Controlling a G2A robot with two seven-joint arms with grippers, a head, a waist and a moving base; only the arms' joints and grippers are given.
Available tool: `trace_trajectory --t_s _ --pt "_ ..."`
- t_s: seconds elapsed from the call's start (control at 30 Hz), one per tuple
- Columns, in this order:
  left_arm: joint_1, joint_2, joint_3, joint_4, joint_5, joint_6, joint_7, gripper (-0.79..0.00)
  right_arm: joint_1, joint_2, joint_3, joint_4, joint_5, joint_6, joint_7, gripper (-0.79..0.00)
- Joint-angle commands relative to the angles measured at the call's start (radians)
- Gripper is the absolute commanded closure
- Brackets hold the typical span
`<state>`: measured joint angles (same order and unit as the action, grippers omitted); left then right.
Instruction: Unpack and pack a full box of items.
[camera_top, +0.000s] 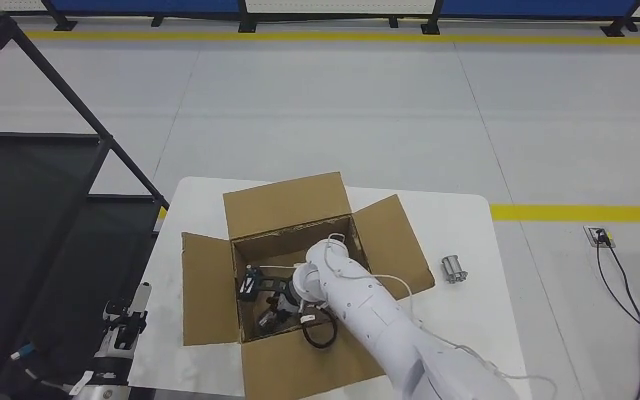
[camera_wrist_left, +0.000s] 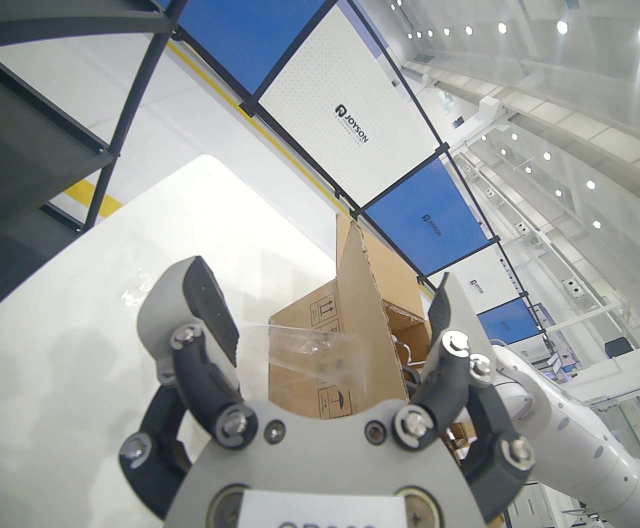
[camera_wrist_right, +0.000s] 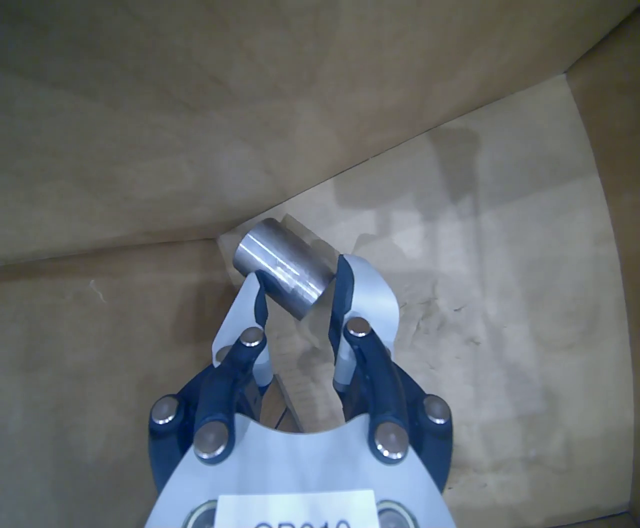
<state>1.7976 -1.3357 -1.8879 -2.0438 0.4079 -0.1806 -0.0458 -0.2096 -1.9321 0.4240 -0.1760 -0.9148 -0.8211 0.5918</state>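
Cylinder (camera_wrist_right: 282, 270), short, shiny grey metal, between right gripper (camera_wrist_right: 300, 272) fingers in box (camera_wrist_right: 150, 125)

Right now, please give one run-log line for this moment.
right gripper: closing on metal cylinder in box | left gripper: open, beside box

White table (camera_top: 460, 225) with rounded corners. Black metal frame rack (camera_top: 45, 180) beside its left edge. Yellow floor line (camera_top: 565, 212) on grey floor; floor socket (camera_top: 598, 236) with black cable nearby. Blue and white wall panels (camera_wrist_left: 350, 125) behind.

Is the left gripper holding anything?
No, the left gripper is spread wide open and empty; the cardboard box stands beyond it.
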Motion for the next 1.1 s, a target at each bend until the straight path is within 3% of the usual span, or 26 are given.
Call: trace_trajectory --t_s 0.0,0.23,0.5,0.7,0.77,0.83,0.9,0.97,1.0,1.07 --pt "0.0 0.0 0.0 0.0 0.0 0.0 0.0 -0.785 0.008 0.005 0.004 0.008 -0.001 0.007 -0.01 -0.108" --pt "0.0 0.0 0.0 0.0 0.0 0.0 0.0 -0.785 0.024 0.024 0.016 0.016 -0.005 0.012 -0.024 -0.114" --pt "0.0 0.0 0.0 0.0 0.0 0.0 0.0 -0.785 0.005 0.038 0.014 -0.031 -0.028 -0.036 -0.04 -0.354" --pt "0.0 0.0 0.0 0.0 0.0 0.0 0.0 -0.785 -0.016 0.042 0.012 -0.06 -0.048 -0.011 -0.055 -0.425" --pt "0.0 0.0 0.0 0.0 0.0 0.0 0.0 -0.785 -0.024 0.043 0.01 -0.073 -0.061 -0.002 -0.081 -0.489" --pt "0.0 0.0 0.0 0.0 0.0 0.0 0.0 -0.785 -0.03 0.044 0.008 -0.075 -0.075 0.028 -0.108 -0.477" --pt "0.0 0.0 0.0 0.0 0.0 0.0 0.0 -0.785 -0.035 0.045 0.004 -0.085 -0.092 0.037 -0.13 -0.545" --pt "0.0 0.0 0.0 0.0 0.0 0.0 0.0 -0.785 -0.039 0.046 0.002 -0.088 -0.106 0.04 -0.154 -0.671" --pt "0.0 0.0 0.0 0.0 0.0 0.0 0.0 -0.785 -0.04 0.046 0.001 -0.088 -0.111 0.034 -0.163 -0.785" --pt "0.0 0.0 0.0 0.0 0.0 0.0 0.0 -0.785 -0.041 0.047 -0.001 -0.089 -0.122 0.021 -0.179 -0.785"
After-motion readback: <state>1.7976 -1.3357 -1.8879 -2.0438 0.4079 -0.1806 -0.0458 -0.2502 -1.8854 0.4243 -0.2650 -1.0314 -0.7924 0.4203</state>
